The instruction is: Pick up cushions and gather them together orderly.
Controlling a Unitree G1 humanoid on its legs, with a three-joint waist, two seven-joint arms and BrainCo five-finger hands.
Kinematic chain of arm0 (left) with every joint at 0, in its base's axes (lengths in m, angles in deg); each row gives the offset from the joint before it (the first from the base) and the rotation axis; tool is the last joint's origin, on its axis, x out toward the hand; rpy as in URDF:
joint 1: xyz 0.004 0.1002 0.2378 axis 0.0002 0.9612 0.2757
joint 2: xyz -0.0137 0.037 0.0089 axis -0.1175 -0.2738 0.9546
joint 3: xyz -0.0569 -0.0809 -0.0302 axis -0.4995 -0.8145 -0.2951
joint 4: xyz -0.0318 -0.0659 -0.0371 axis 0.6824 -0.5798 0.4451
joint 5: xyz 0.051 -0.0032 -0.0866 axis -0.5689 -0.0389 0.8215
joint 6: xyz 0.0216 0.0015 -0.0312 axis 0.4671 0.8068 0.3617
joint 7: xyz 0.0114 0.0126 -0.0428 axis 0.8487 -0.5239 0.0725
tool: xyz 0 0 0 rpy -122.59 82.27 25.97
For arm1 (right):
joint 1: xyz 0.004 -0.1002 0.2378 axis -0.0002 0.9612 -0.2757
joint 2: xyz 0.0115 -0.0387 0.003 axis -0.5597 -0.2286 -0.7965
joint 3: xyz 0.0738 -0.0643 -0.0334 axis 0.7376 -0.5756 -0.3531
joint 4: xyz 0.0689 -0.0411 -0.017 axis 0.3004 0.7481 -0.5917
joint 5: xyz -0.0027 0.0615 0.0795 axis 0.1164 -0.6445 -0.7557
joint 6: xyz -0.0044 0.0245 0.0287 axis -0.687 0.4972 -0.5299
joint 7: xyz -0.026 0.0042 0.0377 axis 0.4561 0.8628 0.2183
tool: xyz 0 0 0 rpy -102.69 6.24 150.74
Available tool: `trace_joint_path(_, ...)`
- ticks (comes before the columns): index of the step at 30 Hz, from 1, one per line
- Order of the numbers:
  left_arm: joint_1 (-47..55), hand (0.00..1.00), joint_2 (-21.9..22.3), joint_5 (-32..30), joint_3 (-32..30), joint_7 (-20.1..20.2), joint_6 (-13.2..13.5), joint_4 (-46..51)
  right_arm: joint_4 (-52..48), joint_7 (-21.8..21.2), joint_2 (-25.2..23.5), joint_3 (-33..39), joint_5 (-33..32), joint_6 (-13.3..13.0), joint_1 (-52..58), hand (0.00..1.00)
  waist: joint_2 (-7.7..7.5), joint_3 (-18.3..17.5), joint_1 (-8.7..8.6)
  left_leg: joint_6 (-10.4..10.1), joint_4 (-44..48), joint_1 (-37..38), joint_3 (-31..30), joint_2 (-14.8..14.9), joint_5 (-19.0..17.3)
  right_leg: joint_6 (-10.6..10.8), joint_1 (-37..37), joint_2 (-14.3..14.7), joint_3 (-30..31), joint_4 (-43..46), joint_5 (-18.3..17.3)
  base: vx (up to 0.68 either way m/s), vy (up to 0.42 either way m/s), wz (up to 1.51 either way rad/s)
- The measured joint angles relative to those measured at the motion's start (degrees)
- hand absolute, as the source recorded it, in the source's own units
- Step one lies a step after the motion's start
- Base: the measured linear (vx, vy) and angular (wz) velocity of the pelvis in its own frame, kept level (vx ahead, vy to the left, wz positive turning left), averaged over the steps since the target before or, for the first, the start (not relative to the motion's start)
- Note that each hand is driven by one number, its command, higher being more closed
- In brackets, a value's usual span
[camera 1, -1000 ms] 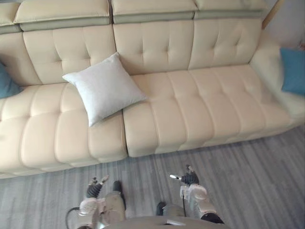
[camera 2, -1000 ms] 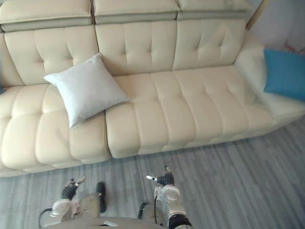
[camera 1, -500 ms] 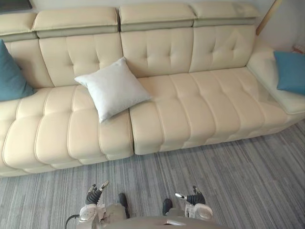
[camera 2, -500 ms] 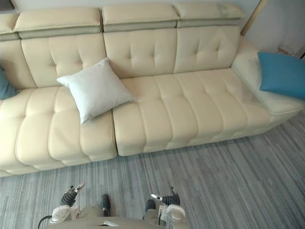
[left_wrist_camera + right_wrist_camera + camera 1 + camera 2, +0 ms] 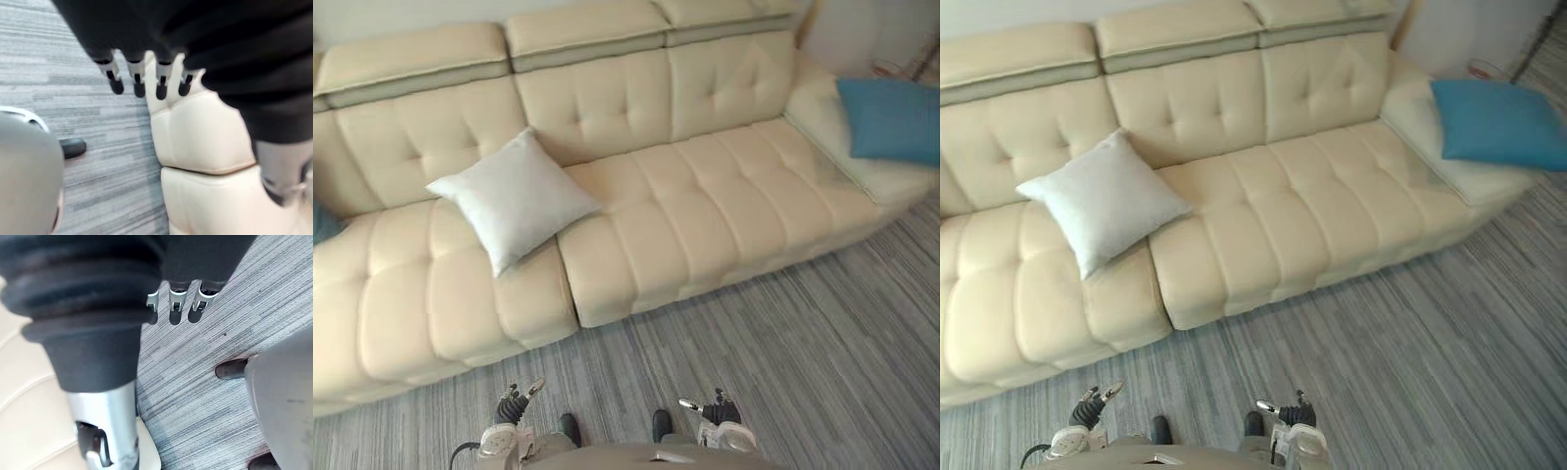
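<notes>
"Over by the sofa (image 5: 705, 225), is anything getting gathered yet?"

"Nothing, as far as I'm seeing. The white cushion (image 5: 514, 196) is lying on the seat near the sofa's middle. The blue cushion (image 5: 891, 119) is lying on the far right end, well apart from it. A sliver of another blue cushion (image 5: 321, 223) is peeking in at the left edge."

"And the hands?"

"Both are hanging low over the grey floor (image 5: 803, 352), out past the sofa's front edge. The left robot hand (image 5: 516, 401) is showing straight, relaxed fingers and gripping nothing. The right robot hand (image 5: 710, 409) is looking the same, released and empty."

"So the whole job is waiting?"

"I'm judging so. No cushion is being carried, and none are lying side by side. Each one is needing a pick-up and a neat spot beside the others."
</notes>
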Motion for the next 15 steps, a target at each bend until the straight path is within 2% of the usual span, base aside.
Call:
trace_joint_path(1,-0.9,0.0,0.0,0.0,0.3,0.1,0.0,0.0,0.0,0.0,0.1,0.0,0.0,0.0,-0.6,0.0,0.35,0.3,-0.02,-0.2,2.2,-0.1,2.3,1.0,-2.1,-0.5,-1.4,1.0,2.6,0.0,1.0,0.04,0.002,-1.16)
trace_joint_path(2,-1.0,0.0,0.0,0.0,0.4,0.1,0.0,0.0,0.1,0.0,0.2,0.0,-0.1,0.0,-1.0,0.0,0.4,0.4,-0.05,-0.1,2.7,-0.1,3.2,1.3,-2.7,-0.7,-1.9,1.4,3.5,0.0,1.4,0.03,-0.001,-1.7)
trace_joint_path(3,-1.1,0.0,0.0,0.0,0.7,0.2,0.0,0.0,1.0,0.0,0.6,-0.1,-0.1,0.0,-2.2,0.0,0.81,0.7,-0.21,-0.2,4.2,-0.1,6.0,2.4,-4.3,-1.3,-3.3,2.6,4.4,-0.2,3.3,0.02,-0.016,-1.59)
trace_joint_path(4,-1.8,0.0,0.1,0.0,1.2,0.3,0.0,0.0,1.1,0.0,1.1,-0.2,-0.1,0.1,-2.9,0.0,1.62,1.2,-0.41,-0.2,5.1,-0.1,8.5,3.7,-5.0,-2.7,-4.3,3.8,2.0,-0.5,5.6,0.01,-0.026,-1.53)
trace_joint_path(5,-2.1,0.0,0.1,0.0,1.4,0.3,0.0,0.1,1.1,0.0,1.2,-0.2,-0.1,0.1,-3.2,0.0,1.95,1.4,-0.42,-0.2,5.5,-0.1,9.5,4.4,-5.1,-3.6,-4.7,3.8,-0.1,-0.6,6.2,0.01,-0.047,-1.29)
trace_joint_path(6,-2.9,0.0,0.1,0.0,1.6,0.6,0.0,0.3,1.1,0.0,1.8,-0.2,-0.1,0.1,-4.0,0.0,2.7,2.0,-1.1,-0.1,6.4,0.0,12.7,5.3,-5.1,-6.6,-5.7,3.3,-11.0,0.9,4.5,0.01,-0.048,-0.9)
trace_joint_path(7,-3.2,0.0,0.1,0.0,1.9,0.7,0.0,0.3,1.1,0.0,2.0,-0.1,-0.1,0.2,-4.0,0.0,2.65,2.1,-1.25,-0.1,6.7,0.3,13.8,5.3,-5.1,-7.7,-5.9,2.6,-16.7,2.0,2.4,0.01,-0.075,-0.96)
trace_joint_path(8,-3.6,0.0,0.1,0.0,2.6,0.9,0.0,0.3,1.0,0.0,2.5,0.3,-0.1,0.2,-4.0,0.0,2.96,2.3,-1.46,-0.1,6.9,1.2,15.5,5.7,-5.2,-8.5,-6.1,0.7,-24.9,3.9,1.0,0.02,-0.059,-0.93)
trace_joint_path(9,-3.4,0.0,0.0,0.0,3.2,1.1,0.0,1.4,1.1,0.0,2.5,0.9,-0.1,0.2,-3.7,0.0,3.49,2.8,-1.26,-1.0,7.8,2.7,17.3,6.3,-5.7,-7.9,-5.7,-0.4,-31.3,6.2,1.0,0.04,-0.065,-0.9)
trace_joint_path(11,-3.3,0.0,-0.3,0.1,3.2,1.1,0.0,1.7,1.1,0.0,2.6,1.0,0.0,0.3,-3.0,0.0,4.22,3.2,-1.42,-2.0,8.7,3.9,17.8,7.1,-6.5,-6.6,-5.3,0.9,-29.0,6.9,0.6,0.08,-0.088,-0.75)
trace_joint_path(13,-3.2,0.0,-0.3,0.0,3.5,1.1,0.0,1.7,1.0,0.0,2.5,1.0,0.1,0.9,-2.8,0.0,4.27,3.4,-1.38,-2.2,12.1,4.4,18.8,9.1,-6.6,-6.4,-5.6,1.7,-26.7,8.3,-0.8,0.05,-0.117,-0.67)
trace_joint_path(14,-3.1,0.0,-0.3,0.0,3.7,1.1,0.0,1.6,1.0,0.0,2.5,1.1,0.1,1.1,-2.3,0.0,4.08,3.5,-1.6,-2.2,16.8,3.8,18.6,10.9,-6.6,-6.5,-5.3,2.2,-25.7,9.3,-2.2,0.04,-0.194,-0.71)
trace_joint_path(15,-2.4,0.0,0.0,0.0,3.7,1.2,0.0,1.6,0.8,0.1,2.7,1.1,-0.1,1.0,-1.8,0.0,4.02,3.7,-1.59,-1.8,26.4,2.4,18.4,14.9,-6.3,-7.0,-4.9,3.4,-23.8,10.8,-4.2,0.05,-0.203,-0.66)
